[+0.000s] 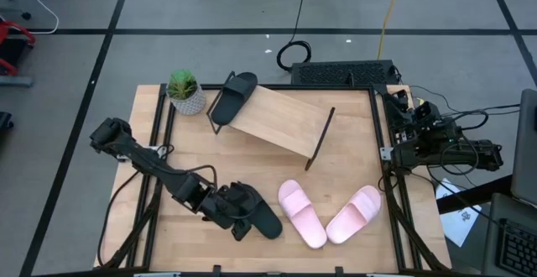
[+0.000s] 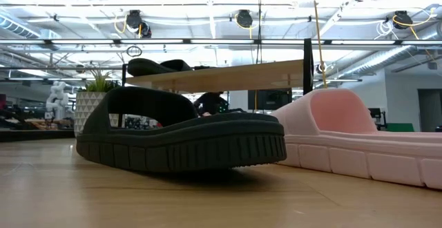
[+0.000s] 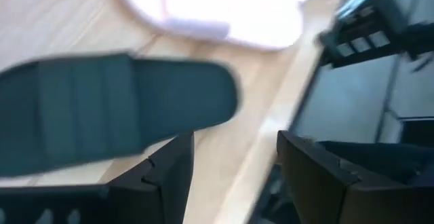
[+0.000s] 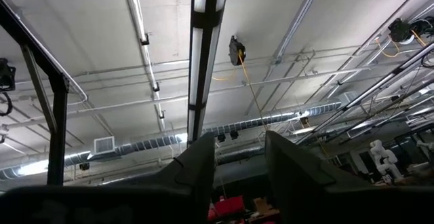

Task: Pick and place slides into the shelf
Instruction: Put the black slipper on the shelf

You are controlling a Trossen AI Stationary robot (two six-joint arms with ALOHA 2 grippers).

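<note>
One black slide [image 1: 262, 218] lies on the tabletop near the near edge. It fills the low view's front [image 2: 179, 141] and shows in the left wrist view [image 3: 115, 108]. My left gripper [image 3: 234, 153] is open and well above that slide. Two pink slides [image 1: 300, 214] [image 1: 354, 215] lie to its right, soles down. The shelf [image 1: 281, 122] stands mid-table, and the second black slide [image 1: 235, 92] rests on its left end. My right gripper [image 4: 237, 146] is open, parked at the table's right edge and pointing at the ceiling. My left gripper is still well above the black slide, slanting toward the table's near right corner. It does not touch the slide. The slide lies sole down on the table.
A potted plant [image 1: 185, 92] stands at the table's far left, beside the shelf's left end. The right arm [image 1: 436, 147] and its cables sit beyond the right edge. Bare wood lies between the shelf and the slides on the table.
</note>
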